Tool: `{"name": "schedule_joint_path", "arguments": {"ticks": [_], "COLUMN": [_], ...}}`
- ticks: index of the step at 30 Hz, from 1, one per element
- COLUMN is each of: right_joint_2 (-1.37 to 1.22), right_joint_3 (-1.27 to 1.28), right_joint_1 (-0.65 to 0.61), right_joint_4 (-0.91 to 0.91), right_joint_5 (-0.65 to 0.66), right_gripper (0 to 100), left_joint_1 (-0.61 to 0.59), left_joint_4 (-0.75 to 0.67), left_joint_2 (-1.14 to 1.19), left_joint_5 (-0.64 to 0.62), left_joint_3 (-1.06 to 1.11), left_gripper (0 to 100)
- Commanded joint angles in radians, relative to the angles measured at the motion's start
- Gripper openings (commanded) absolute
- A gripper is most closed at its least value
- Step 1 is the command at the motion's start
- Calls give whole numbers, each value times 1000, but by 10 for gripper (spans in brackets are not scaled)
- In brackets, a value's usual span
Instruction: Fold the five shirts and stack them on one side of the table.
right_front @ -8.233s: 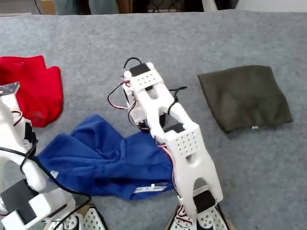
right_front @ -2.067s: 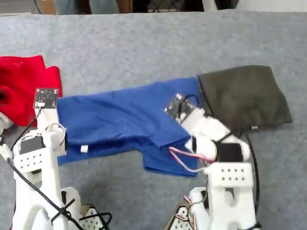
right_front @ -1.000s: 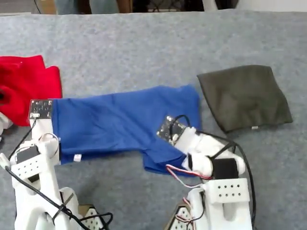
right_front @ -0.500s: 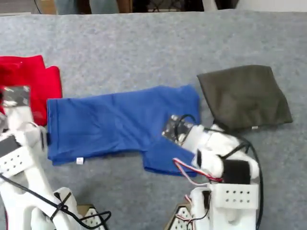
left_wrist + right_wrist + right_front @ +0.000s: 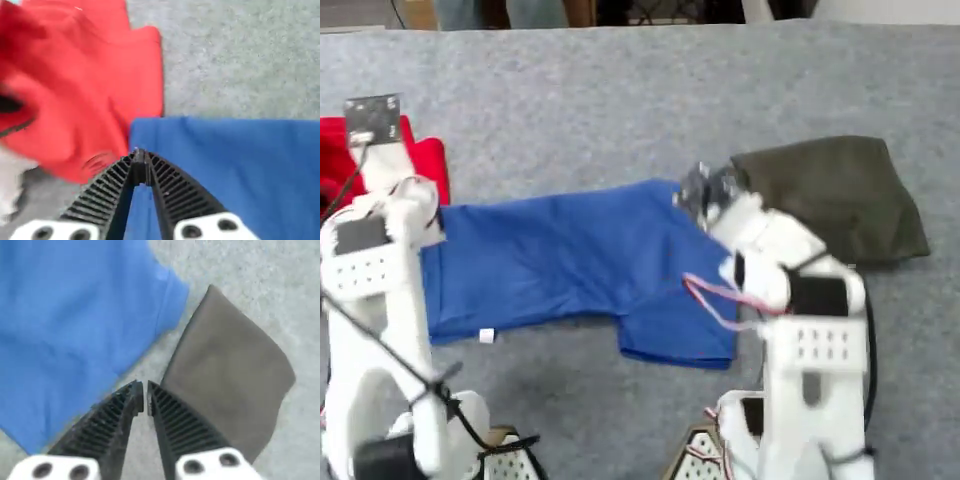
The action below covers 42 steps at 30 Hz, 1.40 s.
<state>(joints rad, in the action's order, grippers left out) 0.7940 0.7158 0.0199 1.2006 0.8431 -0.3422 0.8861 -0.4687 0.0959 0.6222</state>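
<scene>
A blue shirt (image 5: 570,260) lies spread flat in the middle of the grey table, one sleeve toward the near edge. A red shirt (image 5: 425,165) lies crumpled at the far left and shows in the left wrist view (image 5: 75,90). A folded olive shirt (image 5: 840,195) rests on the right. My left gripper (image 5: 380,140) hangs shut above the spot where the red shirt meets the blue shirt's corner (image 5: 240,165), its tips (image 5: 140,154) holding nothing. My right gripper (image 5: 705,190) hovers shut (image 5: 145,390) between the blue shirt (image 5: 75,315) and the olive shirt (image 5: 225,370).
The grey felt table (image 5: 620,100) stretches bare behind the shirts. Both arm bases (image 5: 760,440) stand at the near edge. Little room separates the blue shirt's right edge from the olive shirt.
Both grippers have risen off the blue shirt and swung toward the far side: the left over the red shirt's edge, the right up beside the olive shirt. The blue shirt has been spread flat.
</scene>
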Motion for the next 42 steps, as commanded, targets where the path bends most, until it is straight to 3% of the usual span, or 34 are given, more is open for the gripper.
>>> {"name": "schedule_joint_path", "arguments": {"ticks": [1, 17, 24, 37, 42], "right_joint_2": [-222, -1162, -1489, -1684, -1684], "right_joint_3": [-219, -946, -1219, -1715, -1874], "right_joint_1": [-37, -87, -29, -17, -63], "right_joint_4": [9, 63, 78, 365, 531], "right_joint_5": [-124, -341, -417, -428, -344], "right_gripper": [22, 22, 22, 22, 22], "left_joint_1": [18, -31, -87, -82, -76], "left_joint_4": [-137, -651, -503, -503, -377], "left_joint_2": [129, 542, 631, 643, 423], "left_joint_5": [-40, -32, -38, -29, -29], "left_joint_3": [-24, 22, -122, -131, -157], "left_gripper": [30, 29, 28, 28, 29]}}
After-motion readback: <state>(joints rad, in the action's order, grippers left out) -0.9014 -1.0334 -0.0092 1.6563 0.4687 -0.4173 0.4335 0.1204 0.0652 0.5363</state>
